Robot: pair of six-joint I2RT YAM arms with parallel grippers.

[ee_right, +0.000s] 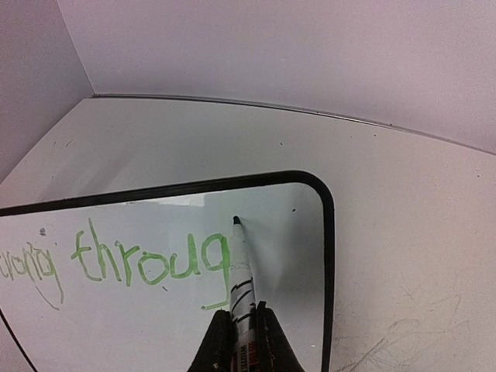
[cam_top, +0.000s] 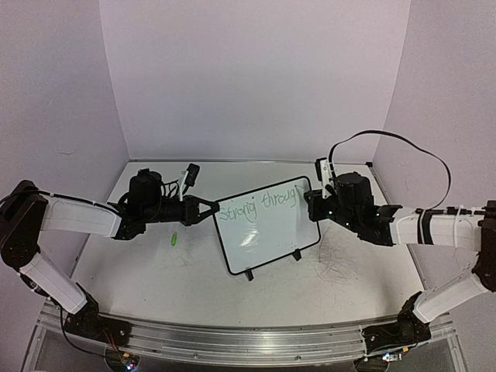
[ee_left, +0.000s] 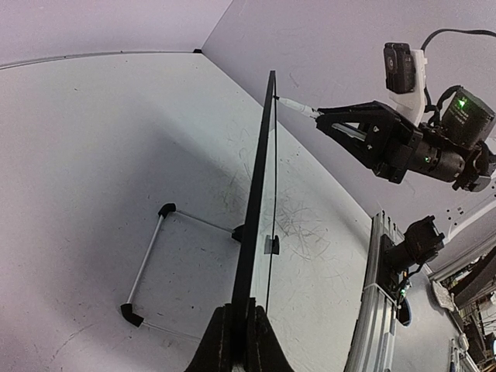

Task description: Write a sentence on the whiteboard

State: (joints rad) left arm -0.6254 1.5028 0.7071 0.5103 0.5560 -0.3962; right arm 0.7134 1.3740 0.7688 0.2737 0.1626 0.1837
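Green ink spells the sentence (ee_right: 147,262), so far "Strong throug", across the whiteboard (cam_top: 267,236), propped on its feet at the middle of the worktop (cam_top: 147,271). The left gripper (cam_top: 208,209) pinches the board's left edge. The right gripper (ee_right: 242,329) clamps a marker (ee_right: 240,271), tip touching the board near its top right corner.

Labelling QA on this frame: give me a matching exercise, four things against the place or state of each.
Things: A left gripper; B right gripper; C sentence; D scribble marks.
States: 1 shut on the marker; 2 grey, on the table right of the whiteboard; 3 green, ends at "throug"; 4 shut on the whiteboard's edge.
Pairs: A-4; B-1; C-3; D-2.
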